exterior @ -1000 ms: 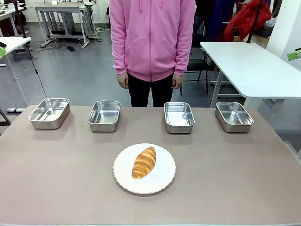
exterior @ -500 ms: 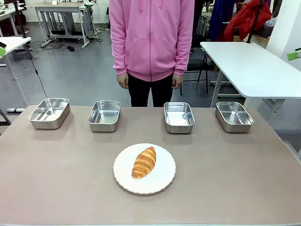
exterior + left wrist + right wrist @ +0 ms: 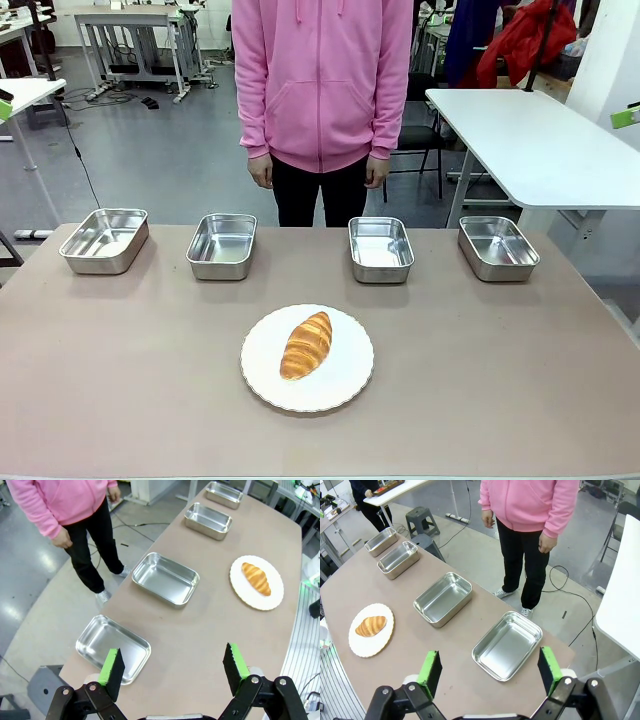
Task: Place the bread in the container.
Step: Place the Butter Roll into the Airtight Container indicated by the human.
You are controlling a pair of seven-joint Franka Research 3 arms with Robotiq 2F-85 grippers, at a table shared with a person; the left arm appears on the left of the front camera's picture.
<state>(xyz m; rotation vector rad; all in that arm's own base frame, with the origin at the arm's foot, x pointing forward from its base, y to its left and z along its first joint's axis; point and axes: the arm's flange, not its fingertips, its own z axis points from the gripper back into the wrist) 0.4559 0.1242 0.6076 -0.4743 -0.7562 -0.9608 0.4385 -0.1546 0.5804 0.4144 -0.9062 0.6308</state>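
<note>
The bread (image 3: 306,344) is a golden-brown ridged roll lying on a round white plate (image 3: 345,383) at the table's middle front; it also appears as the bread (image 3: 256,578) and the bread (image 3: 370,625) in the wrist views. Several shiny steel pans line the far edge, and which one is the container I cannot tell: one pan (image 3: 104,240), a second (image 3: 222,245), a third (image 3: 380,248). My left gripper (image 3: 173,671) hangs open high above the table's left end. My right gripper (image 3: 490,672) hangs open above the right end. Both hold nothing.
A person in a pink hoodie (image 3: 322,80) stands at the far side, hands down at the sides. A white side table (image 3: 540,140) stands at the back right. The brown tabletop (image 3: 500,360) is bare around the plate.
</note>
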